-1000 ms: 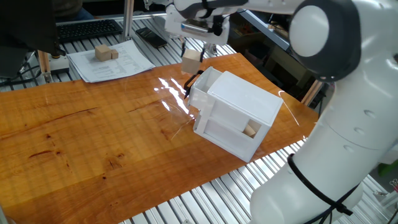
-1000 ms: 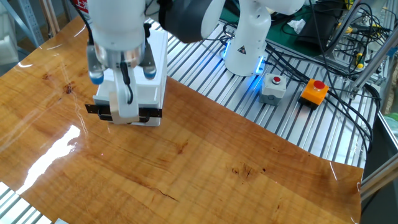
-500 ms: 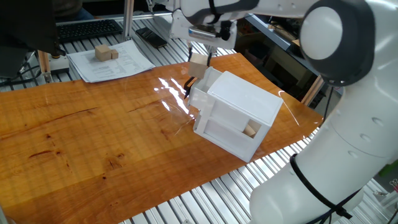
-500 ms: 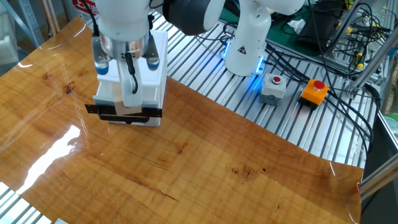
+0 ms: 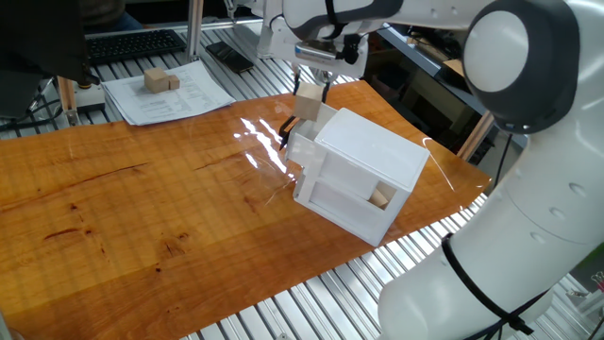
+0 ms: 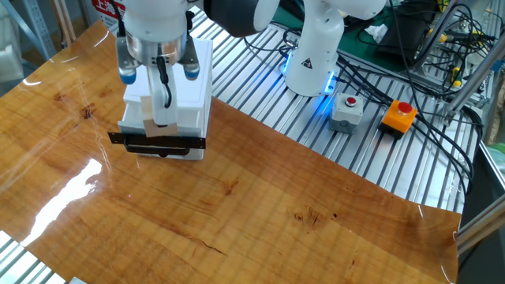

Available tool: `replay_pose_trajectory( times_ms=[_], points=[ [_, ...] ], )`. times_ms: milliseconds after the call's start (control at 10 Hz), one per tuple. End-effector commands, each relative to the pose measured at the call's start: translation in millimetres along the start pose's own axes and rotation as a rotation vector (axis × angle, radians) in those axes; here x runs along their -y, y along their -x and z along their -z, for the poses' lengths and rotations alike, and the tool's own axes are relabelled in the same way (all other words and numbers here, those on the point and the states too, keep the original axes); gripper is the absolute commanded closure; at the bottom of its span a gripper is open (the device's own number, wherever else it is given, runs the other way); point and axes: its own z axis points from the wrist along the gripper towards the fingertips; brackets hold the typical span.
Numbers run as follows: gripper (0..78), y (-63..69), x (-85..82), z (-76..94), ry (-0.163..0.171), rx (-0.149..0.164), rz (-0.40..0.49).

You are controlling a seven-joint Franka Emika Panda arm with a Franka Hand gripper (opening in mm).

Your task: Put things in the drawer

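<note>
Nearest to me, the wooden table (image 5: pixel 142 217) lies bare and glossy, leaving the arm room to swing. On it sits the white cabinet (image 5: pixel 363 175), turned so that its drawer (image 5: pixel 300 142) faces away from the robot's base; the drawer looks pulled out a little, its black handle (image 6: pixel 156 143) standing clear of the front, which leaves an open top to drop things through. A cube (image 5: pixel 381 196) already shows in the cabinet's side opening, so I judge at least one is stowed.

Over the drawer hangs the gripper (image 5: pixel 313 90), its jaws held well open around another pale cube (image 5: pixel 309 102). It carries the block from above, seemingly so it can come straight down into the gap behind the handle. The block is not yet inside; whether it touches the drawer's rim I cannot tell.

Farther back, two more cubes (image 5: pixel 160 82) wait on a sheet of paper (image 5: pixel 175 97), well apart from the cabinet, beside a keyboard (image 5: pixel 137 43).
</note>
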Motion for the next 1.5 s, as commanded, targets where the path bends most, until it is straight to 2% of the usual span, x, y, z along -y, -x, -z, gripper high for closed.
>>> replay_pose_trajectory(
  times_ms=[100, 800, 1000, 1500],
  points=[
    [76.3, 0.4, 3.6, 2.1, -0.005, 0.003, -0.044],
    [76.3, 0.2, 3.5, 1.7, -0.013, -0.011, -0.078],
    [76.3, 0.2, 3.4, 1.6, -0.031, -0.004, -0.065],
    [76.3, 0.2, 3.4, 1.6, -0.038, -0.006, -0.122]
  ],
)
